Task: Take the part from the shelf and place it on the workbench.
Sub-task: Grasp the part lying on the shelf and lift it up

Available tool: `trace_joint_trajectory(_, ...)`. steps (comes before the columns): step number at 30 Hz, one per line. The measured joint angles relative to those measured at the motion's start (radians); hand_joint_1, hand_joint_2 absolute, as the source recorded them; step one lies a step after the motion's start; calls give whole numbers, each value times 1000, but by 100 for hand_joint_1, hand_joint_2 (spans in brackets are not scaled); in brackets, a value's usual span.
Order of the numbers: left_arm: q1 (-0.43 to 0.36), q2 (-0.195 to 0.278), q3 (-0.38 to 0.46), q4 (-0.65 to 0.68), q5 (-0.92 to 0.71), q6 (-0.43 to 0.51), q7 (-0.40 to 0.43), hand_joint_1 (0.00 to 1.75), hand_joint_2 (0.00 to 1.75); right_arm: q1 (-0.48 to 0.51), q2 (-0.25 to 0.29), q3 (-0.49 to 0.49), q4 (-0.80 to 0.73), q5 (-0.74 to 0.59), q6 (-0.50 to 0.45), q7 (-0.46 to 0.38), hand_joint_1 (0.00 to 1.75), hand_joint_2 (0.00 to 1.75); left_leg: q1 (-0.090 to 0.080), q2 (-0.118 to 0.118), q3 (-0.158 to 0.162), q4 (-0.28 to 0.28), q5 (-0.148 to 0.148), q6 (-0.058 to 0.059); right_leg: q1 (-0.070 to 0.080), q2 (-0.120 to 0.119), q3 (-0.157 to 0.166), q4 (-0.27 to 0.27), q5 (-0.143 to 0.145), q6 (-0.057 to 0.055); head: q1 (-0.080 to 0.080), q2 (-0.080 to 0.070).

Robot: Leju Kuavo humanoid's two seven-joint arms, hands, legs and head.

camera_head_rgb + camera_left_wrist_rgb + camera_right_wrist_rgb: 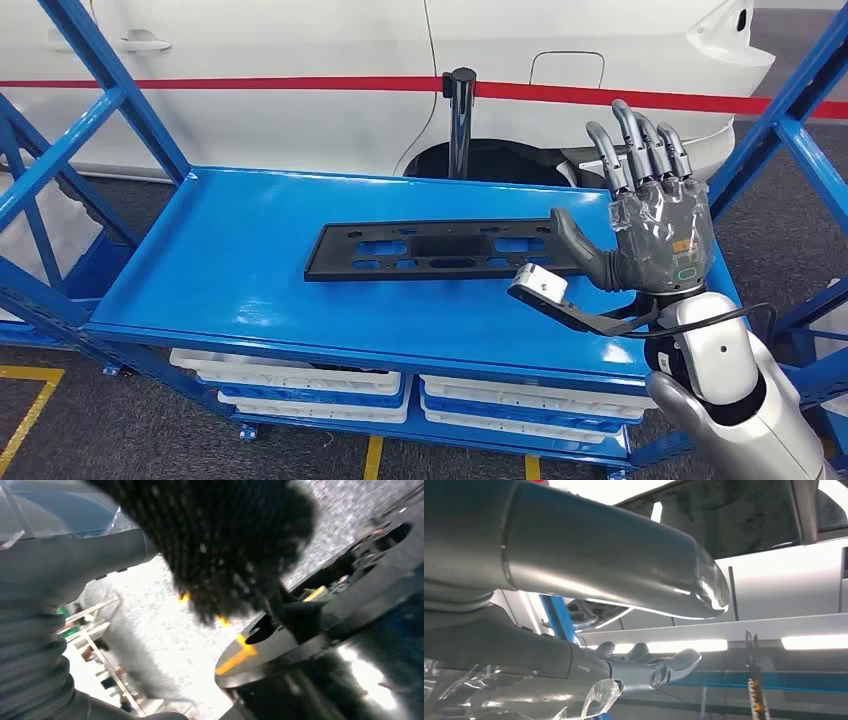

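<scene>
right robot hand (655, 215) spread wide above the shelf (250, 270), thumb not touching the part (430, 250)

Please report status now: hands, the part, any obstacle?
Right hand open, fingers up, beside the black part's right end. Part lies flat on blue shelf. Left hand's state unclear. No obstacle seen.

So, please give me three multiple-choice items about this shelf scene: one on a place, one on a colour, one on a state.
1. Where does the black part lie?
A. on the floor
B. on the blue shelf
C. in a white bin

2. What colour is the stripe on the white car?
A. red
B. green
C. yellow

3. How is the right hand?
A. gripping a bottle
B. closed in a fist
C. fingers spread, thumb clear of the part

Key: 1 B, it rests flat on the shelf top; 2 A, the band is red; 3 C, the fingers point up, apart.
</scene>
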Motion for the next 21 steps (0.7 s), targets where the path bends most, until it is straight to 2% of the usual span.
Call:
trace_joint_trajectory(2,1,1,-2,0,0,0,-8,0,175,0,0,0,0,2,0,-2,0,0,2,0,-2,3,-1,-4,0,0,-1,-1,2,-6,0,0)
trace_joint_trajectory(4,2,3,-5,0,0,0,-16,0,175,0,-1,0,-1,4,1,-5,0,0,6,0,-22,49,-31,-14,-3,0,-2,-2,6,-16,0,0)
trace_joint_trajectory(5,2,4,-7,0,0,0,-16,0,175,-1,-1,0,-1,5,2,-6,0,0,9,1,-48,107,-63,-21,-4,-1,-2,-3,7,-19,0,0)
trace_joint_trajectory(7,-2,4,-15,-1,0,2,-14,0,175,-1,-1,0,-1,5,2,-7,0,0,15,1,-124,270,-137,-34,-5,-2,-3,-3,8,-21,-1,0)
trace_joint_trajectory(8,-4,4,-21,-1,0,3,-13,0,175,0,-1,0,-1,5,3,-8,0,0,17,1,-155,333,-159,-36,-5,-2,-3,-3,7,-21,-1,0)
trace_joint_trajectory(9,-5,4,-27,-1,1,3,-12,0,131,0,-1,0,-1,6,4,-8,0,0,17,1,-167,359,-161,-36,-4,-2,-3,-3,7,-21,-1,0)
trace_joint_trajectory(10,-6,4,-30,-1,2,3,-13,0,87,-1,-1,0,-1,7,5,-8,0,0,17,1,-157,338,-143,-33,-3,-2,-1,-3,7,-21,-1,0)
trace_joint_trajectory(11,-6,4,-33,-1,3,4,-15,0,44,-1,-1,0,-1,8,6,-8,0,0,15,1,-125,272,-109,-27,-1,0,1,-3,7,-21,-1,0)
trace_joint_trajectory(12,-4,6,-34,-2,5,4,-18,0,0,-2,-1,0,-1,10,8,-8,0,0,12,1,-81,184,-70,-16,-1,1,3,-4,7,-21,-1,0)
trace_joint_trajectory(13,-1,7,-36,-2,6,4,-19,0,0,-4,-1,0,-1,11,9,-8,0,0,7,0,-40,99,-38,-5,1,2,4,-5,7,-20,-1,0)
trace_joint_trajectory(14,2,9,-37,-3,7,4,-18,0,0,-5,-1,0,-2,11,10,-7,0,0,3,1,-11,37,-16,5,2,3,4,-6,7,-18,-1,0)
trace_joint_trajectory(15,5,11,-39,-3,8,3,-15,0,0,-5,-1,-1,-3,11,11,-7,0,0,-2,2,4,5,-7,11,2,3,4,-7,7,-16,-1,0)
trace_joint_trajectory(18,6,11,-43,-3,8,3,2,0,0,-6,-1,-1,-4,-3,12,-5,0,0,-2,3,9,-13,1,14,3,2,4,-9,5,0,0,0)
trace_joint_trajectory(19,6,11,-45,-3,8,3,7,0,0,-7,-1,-1,-5,-13,10,-4,0,0,1,3,11,-18,6,15,4,1,-3,11,-10,5,0,0)
trace_joint_trajectory(20,6,11,-47,-3,8,3,11,0,0,-6,0,-1,-6,-24,8,-4,0,0,4,4,14,-24,10,16,4,0,-22,55,-38,9,1,0)
trace_joint_trajectory(21,5,10,-50,-3,8,3,14,0,0,-5,0,-1,-7,-33,5,-4,0,0,5,4,14,-25,11,18,4,-1,-54,125,-77,10,1,0)
